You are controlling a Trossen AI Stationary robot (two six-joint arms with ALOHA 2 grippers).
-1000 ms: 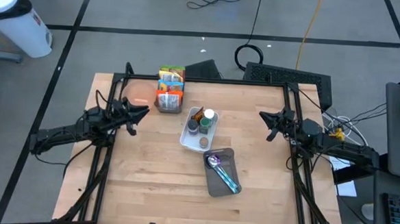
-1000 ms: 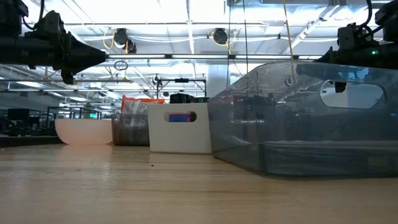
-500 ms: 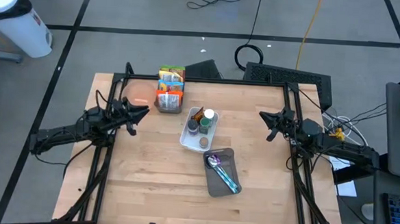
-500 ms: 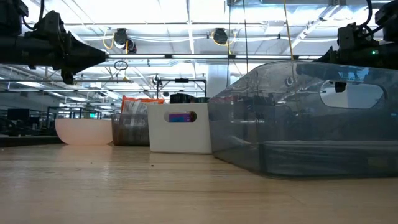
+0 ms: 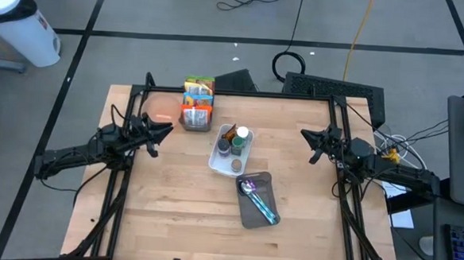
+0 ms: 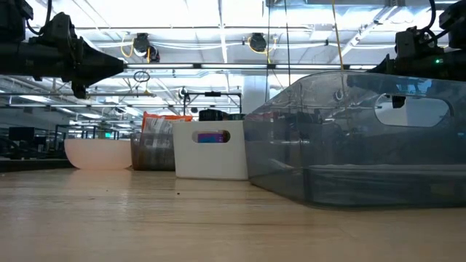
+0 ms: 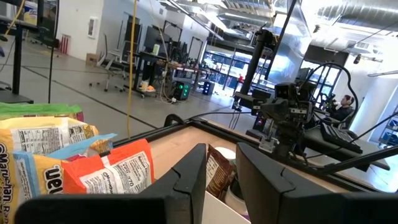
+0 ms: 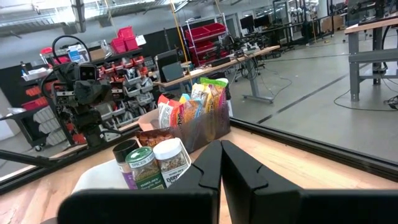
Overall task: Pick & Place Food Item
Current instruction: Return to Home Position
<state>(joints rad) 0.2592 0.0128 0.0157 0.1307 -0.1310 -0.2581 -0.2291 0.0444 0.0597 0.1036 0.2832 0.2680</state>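
Snack packets (image 5: 198, 96) stand upright in a clear bin (image 5: 194, 122) at the table's far middle; the left wrist view shows them too (image 7: 93, 168). A white bin (image 5: 218, 163) beside it holds spice jars (image 5: 235, 142) and a brown packet (image 7: 217, 171). My left gripper (image 5: 167, 128) hovers above the table's left side, pointing level toward the bins, fingers slightly open (image 7: 221, 149) and empty. My right gripper (image 5: 303, 134) hovers at the right side, pointing level toward the same bins, shut (image 8: 221, 144) on nothing.
A grey bin (image 5: 261, 219) with a spoon and small utensils lies nearer the front, right of centre. A pale bowl (image 5: 163, 106) sits left of the snack bin. Bare wooden table (image 5: 180, 215) spreads across the near half. Black frame rails (image 5: 130, 101) run along both sides.
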